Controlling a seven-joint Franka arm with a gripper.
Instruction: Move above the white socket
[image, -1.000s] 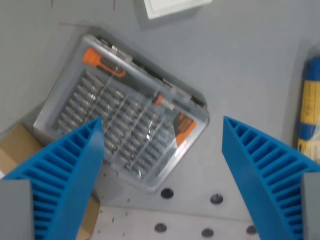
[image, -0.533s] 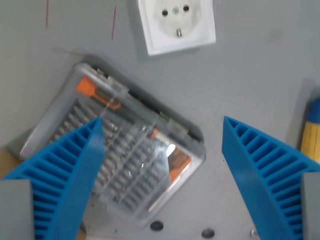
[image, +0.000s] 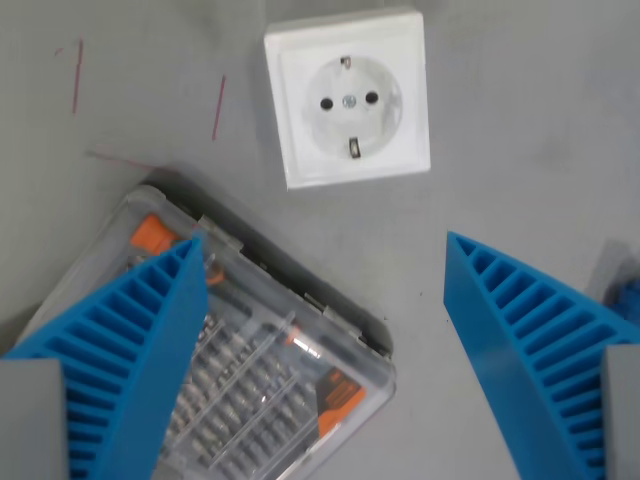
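Observation:
The white socket (image: 347, 98) is a square wall outlet with a round recess and two pin holes, lying flat on the grey surface at the top centre of the wrist view. My gripper (image: 325, 270) is open, its two ribbed blue fingers (image: 130, 350) spread wide at the lower left and lower right with nothing between them. The socket lies beyond the fingertips, slightly toward the wrist view's right of centre. All of the socket shows.
A clear plastic screwdriver-bit case (image: 255, 390) with orange parts lies at an angle in the lower left, partly behind the left finger. A blue object (image: 630, 295) peeks in at the right edge. Thin red marks (image: 218, 108) are drawn on the grey surface.
The camera has advanced toward the socket: the whole socket has come into view at the top, while the bit case has slid down and left and the blue-yellow object has nearly left the frame.

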